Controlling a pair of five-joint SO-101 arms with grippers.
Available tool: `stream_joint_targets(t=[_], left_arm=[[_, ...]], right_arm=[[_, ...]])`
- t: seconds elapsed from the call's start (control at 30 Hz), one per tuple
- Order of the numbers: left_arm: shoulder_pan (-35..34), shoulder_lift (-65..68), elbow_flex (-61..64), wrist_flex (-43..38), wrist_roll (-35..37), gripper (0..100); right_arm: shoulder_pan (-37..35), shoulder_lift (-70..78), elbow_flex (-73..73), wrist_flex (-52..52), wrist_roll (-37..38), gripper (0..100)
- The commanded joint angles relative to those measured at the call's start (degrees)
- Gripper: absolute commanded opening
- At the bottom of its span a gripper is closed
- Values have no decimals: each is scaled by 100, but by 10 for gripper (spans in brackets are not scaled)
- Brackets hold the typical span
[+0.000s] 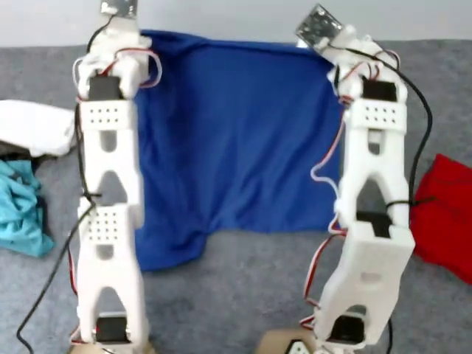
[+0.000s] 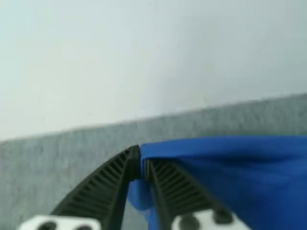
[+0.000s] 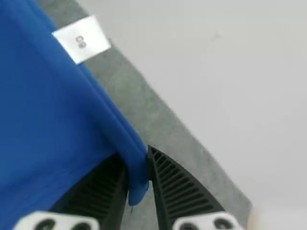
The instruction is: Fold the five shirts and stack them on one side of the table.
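Note:
A blue shirt [image 1: 236, 140] lies spread on the grey table between the two arms, reaching to the far edge. My left gripper [image 2: 140, 165] is shut on the shirt's far left corner [image 2: 158, 146], near the table's back edge. At the far right corner of the blue shirt [image 3: 57, 120], my right gripper [image 3: 139, 165] is shut on the edge; a white label [image 3: 81, 39] shows on the cloth. In the high view the left arm [image 1: 110, 147] and right arm [image 1: 372, 147] stretch toward the back of the table.
A white shirt [image 1: 33, 125] and a teal shirt [image 1: 22, 210] lie crumpled at the left edge. A red shirt [image 1: 446, 217] sits at the right edge. A pale wall rises just behind the table's far edge.

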Motion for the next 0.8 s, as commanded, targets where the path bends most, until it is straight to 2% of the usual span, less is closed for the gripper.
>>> stream_joint_targets(t=[0.0,0.1,0.17,0.33,0.43,0.53,0.77], left_arm=[[-26,-273,-470,1538,-237,3],[-26,-325,-549,2963,-466,3],[-35,-334,-514,3604,-607,3],[-352,-343,-400,3560,-756,3],[-360,-431,-382,3569,-765,3],[-237,-809,31,3569,-1064,3],[-18,-2453,3037,3569,-1978,3]], right_arm=[[-13,-136,-730,1182,35,10],[-48,-136,-1064,2246,53,10],[-66,-136,-1204,2844,53,10],[-75,-136,-1407,4075,35,10],[-75,-136,-1503,4673,44,10],[-75,-136,-1530,5121,44,10],[-75,-198,-1530,5692,-53,10]])
